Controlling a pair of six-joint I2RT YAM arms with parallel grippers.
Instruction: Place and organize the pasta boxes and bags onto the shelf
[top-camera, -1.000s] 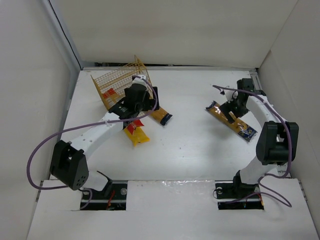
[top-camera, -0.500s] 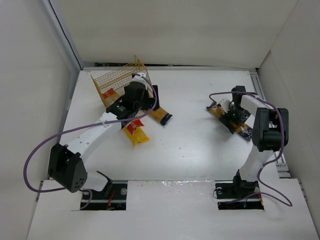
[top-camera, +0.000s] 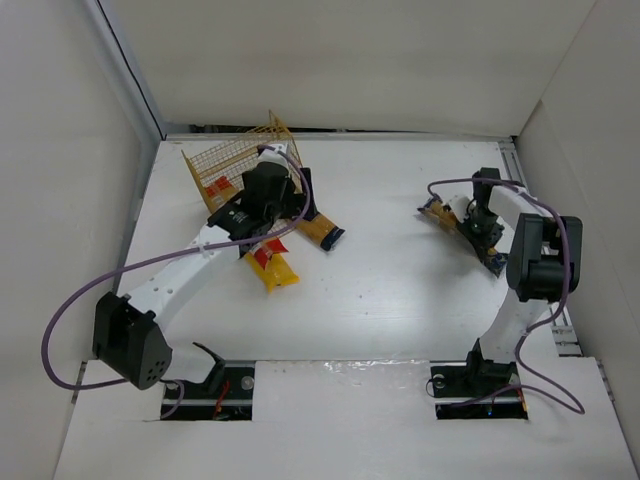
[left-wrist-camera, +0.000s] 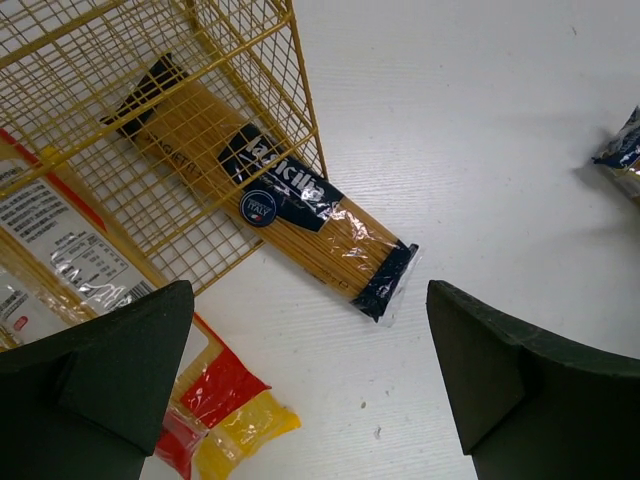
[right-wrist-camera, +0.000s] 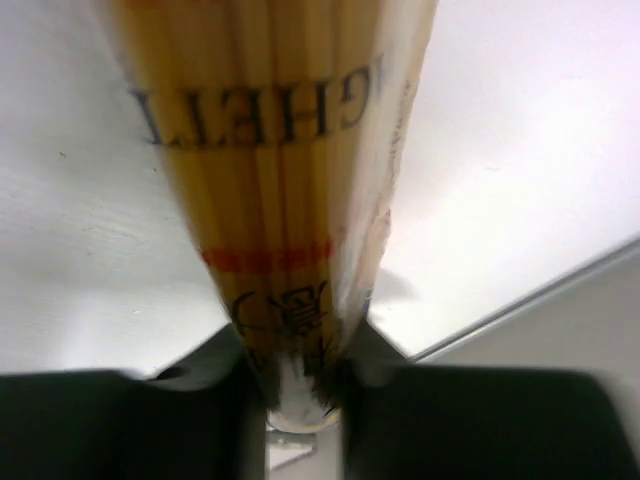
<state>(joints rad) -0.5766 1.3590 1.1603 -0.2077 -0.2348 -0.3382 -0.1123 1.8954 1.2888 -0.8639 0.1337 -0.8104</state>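
Note:
The shelf (top-camera: 228, 166) (left-wrist-camera: 150, 110), a yellow wire-mesh rack, stands tilted at the back left. An orange-yellow pack with a dark blue label (left-wrist-camera: 290, 205) (top-camera: 322, 232) lies half inside it, its blue end out on the table. A red-edged clear bag (left-wrist-camera: 215, 385) lies partly inside the shelf, and a plain yellow bag (left-wrist-camera: 245, 430) (top-camera: 277, 271) lies beside the shelf. My left gripper (left-wrist-camera: 308, 298) (top-camera: 303, 195) hovers open above these, holding nothing. At the right, my right gripper (top-camera: 479, 224) (right-wrist-camera: 295, 385) is shut on another orange-yellow pasta pack (right-wrist-camera: 275, 180) (top-camera: 438, 213), which lies on the table.
White walls enclose the table on three sides. A metal rail (top-camera: 512, 160) runs along the right edge close to the right arm. The left arm's purple cable (top-camera: 70, 300) loops out to the left. The right pack's blue end (left-wrist-camera: 625, 150) shows at the left wrist view's edge.
My right gripper has come down over the orange-yellow pack on the right and shut on it. The left arm has shifted only slightly and stays open.

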